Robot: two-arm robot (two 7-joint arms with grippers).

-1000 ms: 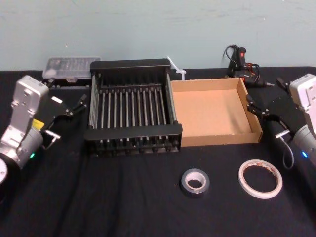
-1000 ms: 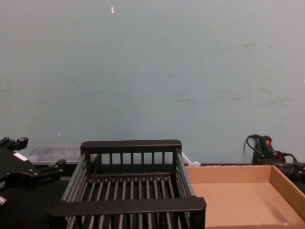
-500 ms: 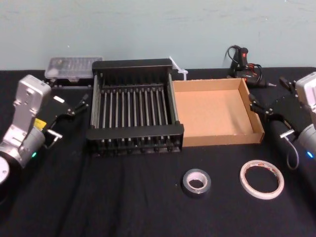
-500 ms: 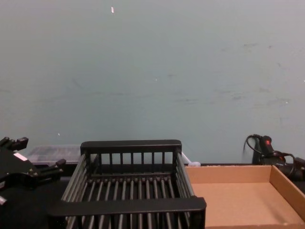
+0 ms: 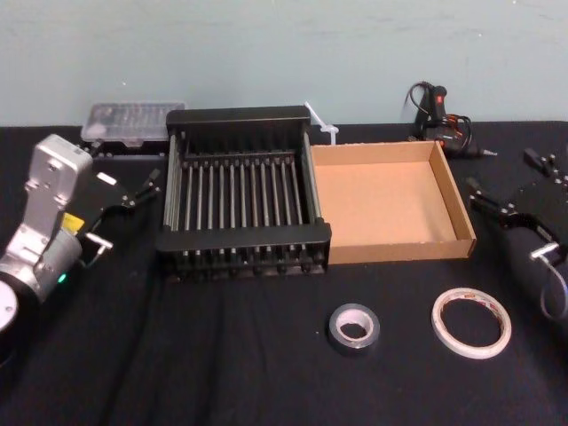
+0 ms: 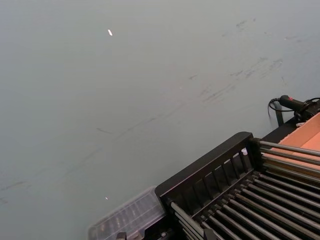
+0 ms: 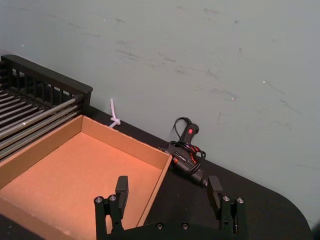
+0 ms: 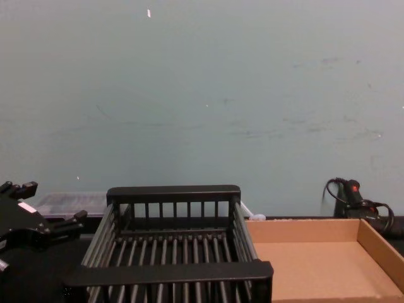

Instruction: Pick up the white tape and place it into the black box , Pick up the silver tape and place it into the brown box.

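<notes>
While white tape (image 5: 471, 320) lies before brown box (image 5: 399, 251), right gripper (image 7: 168, 184) hangs right of it, jaws spread wide, empty; left gripper (image 8: 56, 201) far left, spread, empty.

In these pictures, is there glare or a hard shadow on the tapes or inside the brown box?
Head view: the light is even; the silver tape shows only a faint sheen, the white tape no glare, and the black cloth swallows any shadows. Right wrist view: the brown box floor is evenly lit, no hard shadow.
</notes>
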